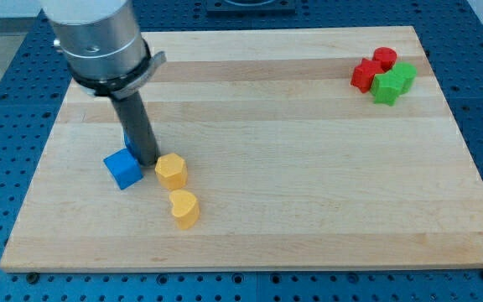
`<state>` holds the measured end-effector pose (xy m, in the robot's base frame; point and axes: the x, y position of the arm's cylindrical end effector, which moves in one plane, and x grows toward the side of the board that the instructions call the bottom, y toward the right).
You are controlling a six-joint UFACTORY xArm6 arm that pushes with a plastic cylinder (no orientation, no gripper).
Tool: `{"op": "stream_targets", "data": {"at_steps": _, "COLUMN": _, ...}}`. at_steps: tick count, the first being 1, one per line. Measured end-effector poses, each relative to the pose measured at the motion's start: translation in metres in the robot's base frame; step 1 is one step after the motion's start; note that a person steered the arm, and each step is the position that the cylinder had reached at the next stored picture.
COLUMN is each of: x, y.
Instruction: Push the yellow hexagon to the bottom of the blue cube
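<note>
Yellow hexagon [172, 170] sits just right of my tip [150, 161], beside blue cube [123, 169].

Illumination: bright, even, diffuse, from overhead. Shadows: soft, short; faint dark patch on wooden board [309, 151] at base of rod, beside blue cube [123, 169]; thin shade under yellow blocks. Glare: mild sheen on metal arm housing [95, 33] at 11 o'clock. Focus: board sharp; housing slightly soft. Edge distortion: slight.
</note>
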<state>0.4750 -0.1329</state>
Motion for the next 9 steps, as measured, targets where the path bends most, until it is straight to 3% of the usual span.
{"op": "stream_targets", "data": {"at_steps": 1, "x": -0.014, "y": 0.056}}
{"op": "stream_targets", "data": {"at_steps": 2, "x": -0.017, "y": 0.056}}
{"op": "stream_targets", "data": {"at_steps": 3, "x": 0.021, "y": 0.074}}
{"op": "stream_targets", "data": {"at_steps": 5, "x": 0.039, "y": 0.048}}
{"op": "stream_targets", "data": {"at_steps": 7, "x": 0.006, "y": 0.079}}
{"op": "stream_targets", "data": {"at_steps": 9, "x": 0.019, "y": 0.033}}
